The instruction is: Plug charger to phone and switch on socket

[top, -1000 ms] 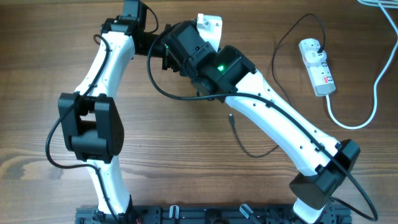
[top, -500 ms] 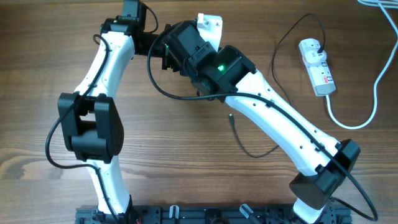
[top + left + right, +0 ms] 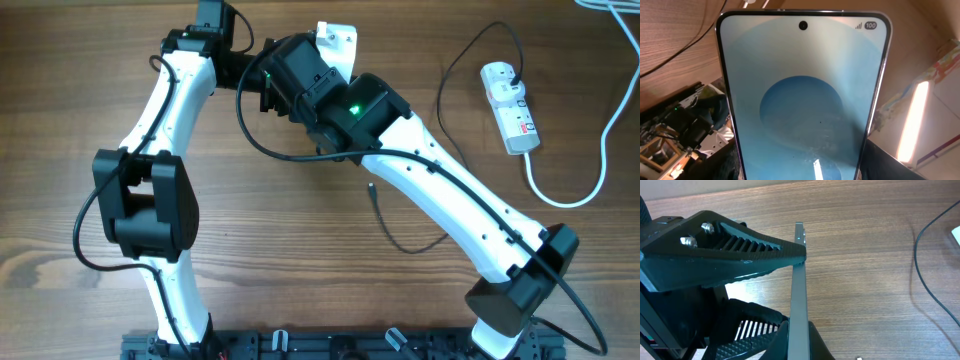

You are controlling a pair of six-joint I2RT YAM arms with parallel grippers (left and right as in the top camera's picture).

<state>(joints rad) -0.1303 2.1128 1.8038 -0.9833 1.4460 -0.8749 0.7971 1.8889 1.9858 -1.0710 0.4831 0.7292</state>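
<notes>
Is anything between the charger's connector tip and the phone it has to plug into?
Yes. The connector tip lies free on the table. Seen from overhead, the right arm's wrist sits across the straight line from it to the phone, which the right gripper clamps.

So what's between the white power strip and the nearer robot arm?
Only the charger cable, a thin black line curving over bare tabletop; the overhead view shows it.
</notes>
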